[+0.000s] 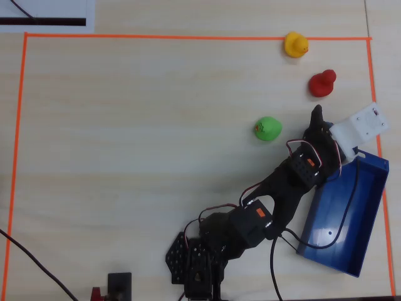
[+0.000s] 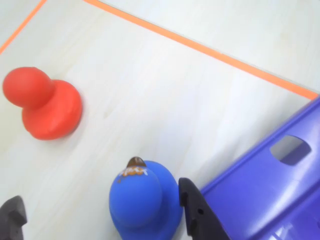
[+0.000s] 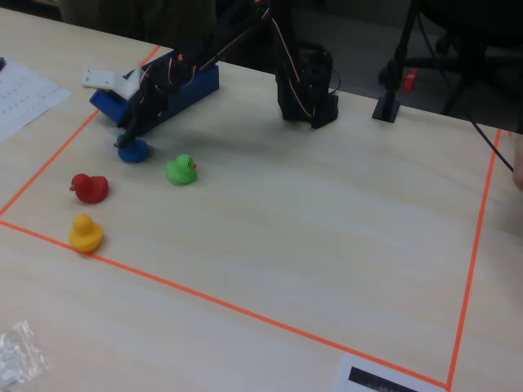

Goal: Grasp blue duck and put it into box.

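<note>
While sitting on the tabletop (image 2: 165,90) beside the box (image 2: 265,190), blue duck (image 2: 144,200) is lying betw. spread fingers (image 2: 200,215) of pincer (image 2: 102,212), ungripped; red duck (image 2: 42,105) nearby.

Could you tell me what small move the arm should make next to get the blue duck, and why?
Probably close the fingers. In the wrist view the blue duck sits on the table between the open gripper fingers, one finger right beside it, the other farther off. The box lies just beyond.

pale wood table (image 3: 310,212), four ducks (image 3: 181,170), box (image 3: 188,86)
</note>
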Tool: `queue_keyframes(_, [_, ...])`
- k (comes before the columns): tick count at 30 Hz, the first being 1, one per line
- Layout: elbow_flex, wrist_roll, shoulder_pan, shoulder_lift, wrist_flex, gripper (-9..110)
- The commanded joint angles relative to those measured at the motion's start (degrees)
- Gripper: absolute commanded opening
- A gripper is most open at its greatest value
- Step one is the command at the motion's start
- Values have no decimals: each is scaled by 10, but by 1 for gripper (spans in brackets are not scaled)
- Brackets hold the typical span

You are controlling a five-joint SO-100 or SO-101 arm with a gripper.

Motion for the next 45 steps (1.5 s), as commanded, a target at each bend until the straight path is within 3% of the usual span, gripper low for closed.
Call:
queue_keyframes(1, [-28, -8, -9, -3, -16, 42])
queue_keyframes(20, [-33, -19, -12, -54, -36, 40])
queue_keyframes(24, [-38, -5, -11, -57, -40, 32])
queue_keyframes(27, [-39, -3, -12, -58, -35, 2])
queue_keyframes(28, [-38, -6, -12, -58, -26, 0])
queue_keyframes(39, [-40, 0, -6, -47, -1, 0])
queue_keyframes(45, [-62, 82, -5, 38, 92, 0])
